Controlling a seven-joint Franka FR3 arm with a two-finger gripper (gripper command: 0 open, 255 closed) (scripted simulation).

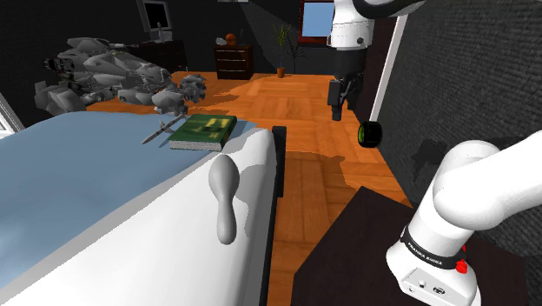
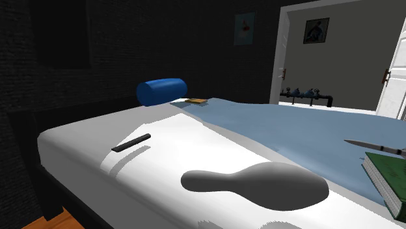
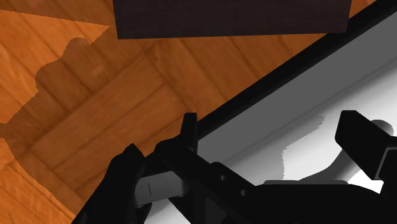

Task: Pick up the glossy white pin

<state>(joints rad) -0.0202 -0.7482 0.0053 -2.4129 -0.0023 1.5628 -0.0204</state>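
Claw (image 1: 336, 109) spread open, empty, over wooden floor (image 1: 304, 139), apart from white pin (image 1: 224, 196)

From my seat the pin (image 1: 224, 198) reads as a smooth, seamless grey-white body with a soft sheen rather than a hard gloss. The white sheet (image 1: 187, 213) under it looks matt and plain, and the pale blue cover (image 1: 78, 174) looks like cloth. The floor (image 1: 308, 130) is polished orange wood planks with clear grain. I see the gripper (image 3: 273, 137) as matt black, the book (image 1: 205, 130) as dull green, and the wall (image 1: 469, 61) as dark and rough
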